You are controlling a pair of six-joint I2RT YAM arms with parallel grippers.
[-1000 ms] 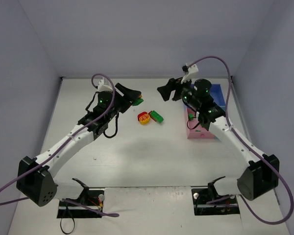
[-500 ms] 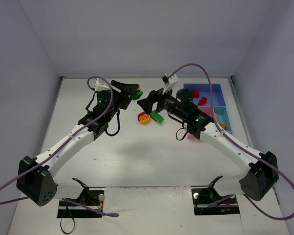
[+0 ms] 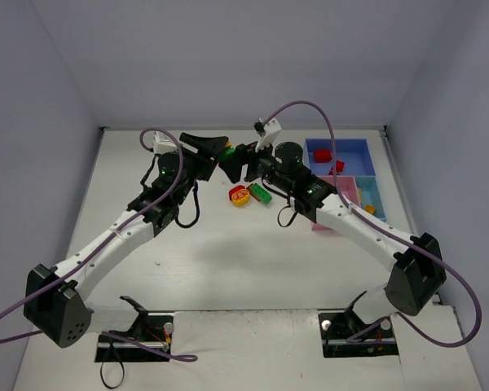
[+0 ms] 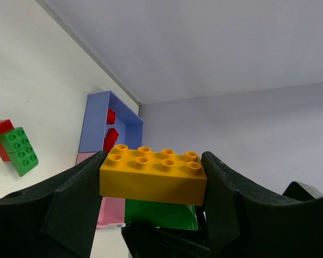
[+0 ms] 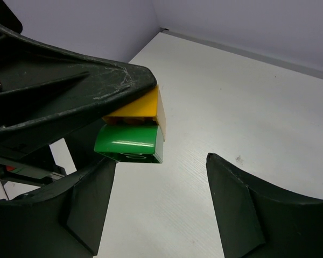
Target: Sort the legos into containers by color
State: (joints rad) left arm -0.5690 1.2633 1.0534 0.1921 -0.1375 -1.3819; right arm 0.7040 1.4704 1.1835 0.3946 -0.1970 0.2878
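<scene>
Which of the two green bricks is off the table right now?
The green brick stuck under the yellow brick clamped in the left gripper. The other green brick lies on the table beside a red brick.

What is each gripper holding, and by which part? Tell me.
Left gripper: yellow brick, clamped at its short ends, green brick stuck underneath. Right gripper: nothing, jaws open.

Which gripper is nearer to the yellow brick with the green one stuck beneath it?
Left. The left gripper is clamped on the yellow brick, a finger at each end. The right gripper is open and short of it, facing the green brick beneath, touching neither.
</scene>
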